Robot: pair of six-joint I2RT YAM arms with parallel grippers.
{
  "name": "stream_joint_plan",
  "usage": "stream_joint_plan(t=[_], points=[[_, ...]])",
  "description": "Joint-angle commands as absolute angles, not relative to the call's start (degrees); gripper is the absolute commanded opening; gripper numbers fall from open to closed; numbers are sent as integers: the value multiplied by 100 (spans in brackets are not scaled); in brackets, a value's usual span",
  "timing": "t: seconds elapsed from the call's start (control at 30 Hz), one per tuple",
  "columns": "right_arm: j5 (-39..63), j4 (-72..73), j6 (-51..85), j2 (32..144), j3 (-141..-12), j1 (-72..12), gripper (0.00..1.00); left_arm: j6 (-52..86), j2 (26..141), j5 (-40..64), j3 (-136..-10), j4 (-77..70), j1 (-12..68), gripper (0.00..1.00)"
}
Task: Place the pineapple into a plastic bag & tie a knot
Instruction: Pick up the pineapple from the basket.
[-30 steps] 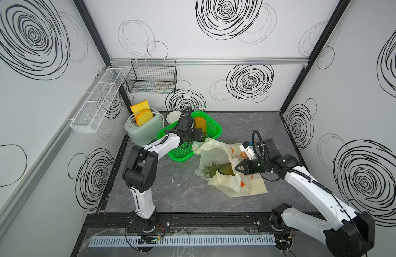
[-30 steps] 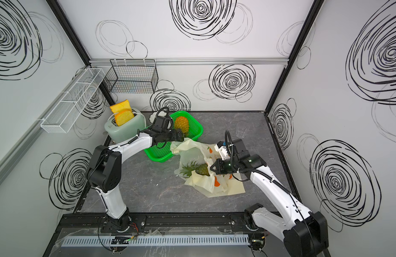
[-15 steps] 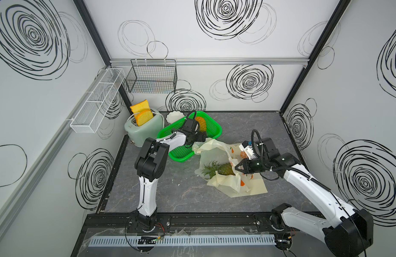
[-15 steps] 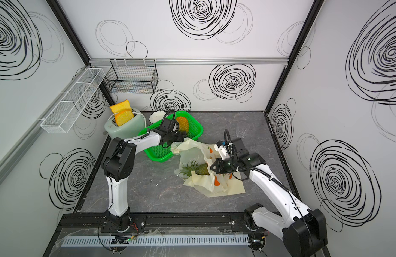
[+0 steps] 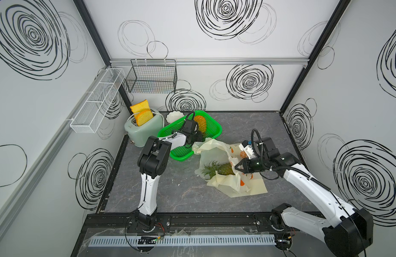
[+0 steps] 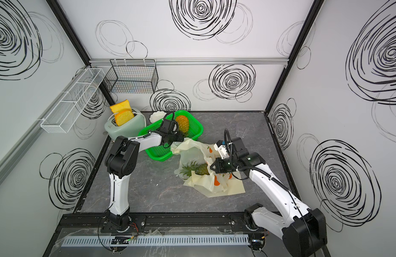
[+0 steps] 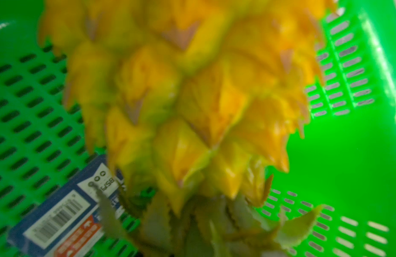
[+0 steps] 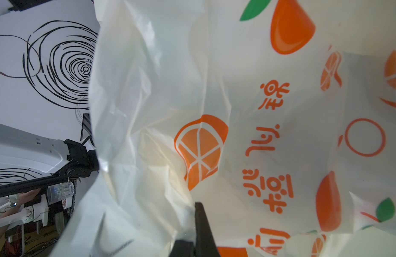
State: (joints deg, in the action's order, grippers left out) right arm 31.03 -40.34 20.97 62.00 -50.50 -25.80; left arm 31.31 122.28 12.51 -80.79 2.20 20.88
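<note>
Grey slotted cable duct (image 5: 181, 241) runs along the front edge, and behind it both arms rise from a black rail. Beyond that, on the dark marbled table (image 5: 170, 189), lies the plastic bag (image 5: 212, 153), pale yellow with orange fruit prints, crumpled and partly spread flat. A pineapple (image 5: 225, 170) lies on its side inside it, its green crown showing at the bag's open side in both top views. The right gripper (image 5: 237, 167) sits against the bag just beside that fruit. In the right wrist view its black fingers (image 8: 202, 224) are clenched on a fold of the film.

Farther back, just beside the bag's far corner, stands a green basket (image 5: 181, 153) holding a second pineapple (image 5: 200, 122). The left gripper (image 5: 198, 139) reaches over the basket to that fruit's leafy end. The left wrist view is filled with blurred yellow rind and shows no fingers, so I cannot tell whether the jaws grasp it. A blue barcoded packet (image 7: 59, 211) lies on the basket floor beside it.

Behind the basket is a white dish (image 5: 173, 115), and to its left a mint-green toaster (image 5: 146, 131) with two toast slices (image 5: 141, 113). A black wire basket (image 5: 151, 77) hangs on the back wall, and a white wire shelf (image 5: 97, 102) on the side wall.
</note>
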Motion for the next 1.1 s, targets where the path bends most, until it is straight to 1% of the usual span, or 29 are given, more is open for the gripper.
stream_joint_plan(t=[0.0, 0.07, 0.1, 0.4, 0.57, 0.7, 0.83, 1.07], points=[[3120, -4052, 2035, 6224, -5225, -2618, 0, 3012, 11905, 1101, -7852, -302, 2034, 20], [3125, -4031, 2035, 6218, -5221, -2621, 0, 2917, 11752, 1030, -7789, -344, 2011, 5], [3117, -4021, 2040, 6210, -5216, -2624, 0, 2870, 11673, 975, -7759, -364, 1998, 0], [3103, -3983, 2052, 6148, -5266, -2619, 0, 2538, 10684, 771, -7180, -1151, 1841, 0], [3086, -3947, 2053, 6126, -5265, -2623, 0, 2470, 10255, 873, -7037, -1265, 1698, 0], [3066, -3926, 2051, 6145, -5350, -2620, 0, 1980, 9750, 749, -6816, -1262, 1556, 0], [3037, -3860, 2056, 6161, -5388, -2624, 0, 1598, 9061, 619, -6450, -1087, 1392, 0], [3081, -3736, 2137, 6171, -5391, -2641, 0, 482, 7425, 404, -5462, -434, 1291, 0]])
